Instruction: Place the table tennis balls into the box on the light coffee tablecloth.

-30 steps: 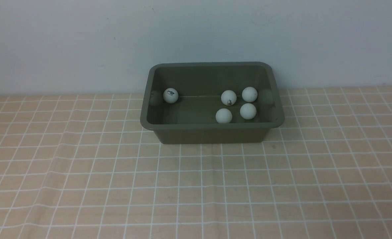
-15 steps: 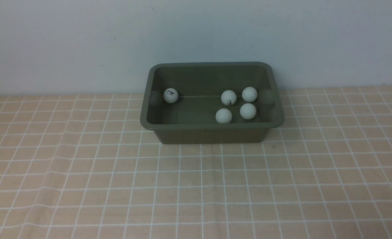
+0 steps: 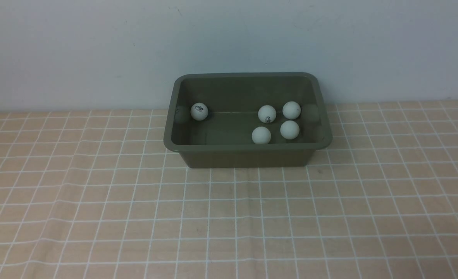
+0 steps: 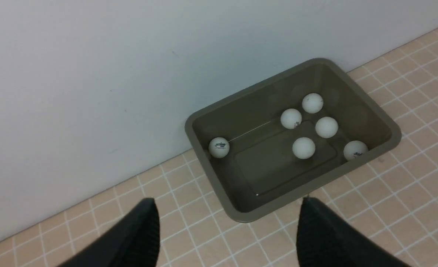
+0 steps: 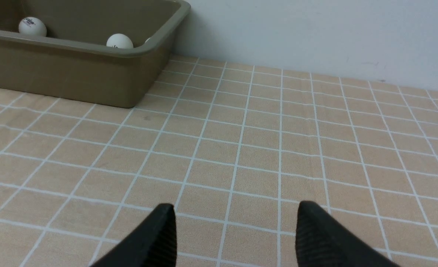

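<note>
The olive-green box (image 3: 246, 147) stands on the light coffee tablecloth (image 3: 229, 217) by the back wall. Several white table tennis balls lie inside it: one alone at its left end (image 3: 199, 111), the others grouped toward the right (image 3: 267, 114). In the left wrist view one more ball (image 4: 355, 150) rests against the near right corner of the box (image 4: 263, 212). My left gripper (image 4: 227, 200) hangs open and empty high above the cloth, well away from the box. My right gripper (image 5: 235, 204) is open and empty, low over the cloth to the right of the box (image 5: 74, 74).
A plain pale wall (image 3: 229, 38) rises right behind the box. The cloth has shallow creases on the left side (image 3: 70, 166). No ball lies on the cloth in any view.
The box and balls have not moved. A dark sliver at the front view's bottom right corner has shifted slightly since half a second ago.
</note>
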